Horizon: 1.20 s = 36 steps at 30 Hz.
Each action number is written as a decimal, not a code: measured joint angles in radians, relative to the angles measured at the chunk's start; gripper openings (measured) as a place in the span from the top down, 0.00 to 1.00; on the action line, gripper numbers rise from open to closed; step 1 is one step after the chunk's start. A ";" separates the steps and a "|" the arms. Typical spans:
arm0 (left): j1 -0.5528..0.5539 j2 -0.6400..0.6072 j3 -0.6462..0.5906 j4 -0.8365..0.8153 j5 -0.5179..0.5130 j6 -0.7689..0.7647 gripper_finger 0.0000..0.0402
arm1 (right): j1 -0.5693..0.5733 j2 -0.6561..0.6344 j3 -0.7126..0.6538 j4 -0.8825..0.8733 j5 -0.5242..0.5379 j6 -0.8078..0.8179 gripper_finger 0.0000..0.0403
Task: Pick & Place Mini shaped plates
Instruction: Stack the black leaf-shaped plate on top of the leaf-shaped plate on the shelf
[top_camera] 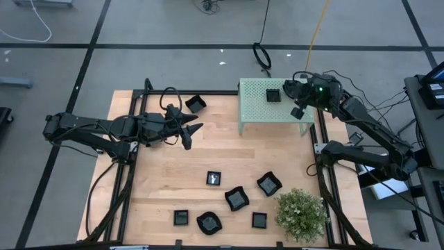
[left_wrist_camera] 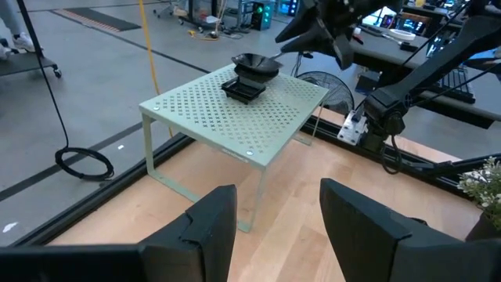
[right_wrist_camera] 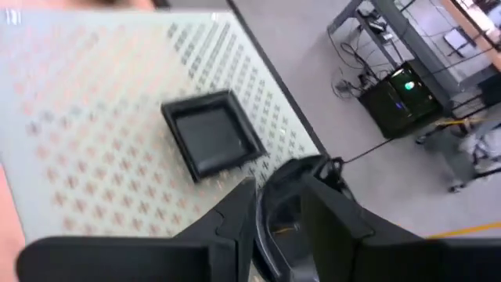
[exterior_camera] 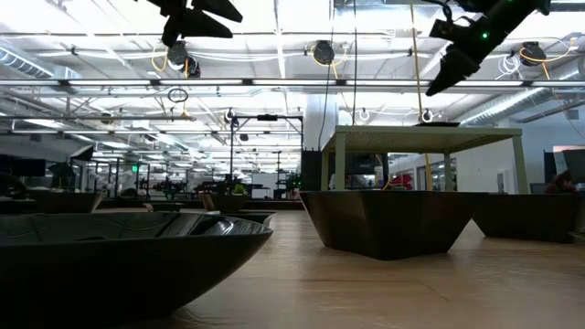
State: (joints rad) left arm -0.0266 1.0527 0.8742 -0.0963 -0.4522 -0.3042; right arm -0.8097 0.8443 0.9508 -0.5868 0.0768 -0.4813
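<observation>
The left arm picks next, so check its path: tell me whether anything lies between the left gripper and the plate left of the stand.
Nothing visible does. The left gripper, jaws open, hangs beside the plate; only bare table shows between them. The stand sits off to one side.

high view straight down over whole table (top_camera: 173, 187); low view at tabletop level, close behind a plate (exterior_camera: 119, 251); both wrist views look at the green stand (left_wrist_camera: 235, 110), also seen overhead.
</observation>
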 joint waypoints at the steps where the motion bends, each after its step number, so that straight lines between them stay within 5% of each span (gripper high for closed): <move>1: 0.000 0.000 0.000 0.000 0.000 0.000 0.53 | 0.000 0.003 0.000 0.007 0.004 0.033 0.77; 8: 0.000 0.000 0.000 0.000 0.000 0.003 0.53 | 0.000 0.085 0.000 0.012 0.048 0.323 0.72; 20: 0.000 0.000 0.000 -0.006 0.000 0.009 0.53 | 0.000 0.198 0.000 0.112 0.086 0.503 0.49; 29: 0.000 0.000 0.000 -0.005 0.000 0.008 0.53 | 0.000 0.237 0.000 0.104 0.159 0.485 0.49; 36: 0.000 0.000 0.000 -0.005 0.000 0.008 0.53 | 0.000 0.237 0.000 0.094 0.159 0.434 0.60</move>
State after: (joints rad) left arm -0.0268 1.0527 0.8742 -0.1017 -0.4519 -0.2962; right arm -0.8101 1.0813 0.9504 -0.4930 0.2356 -0.0472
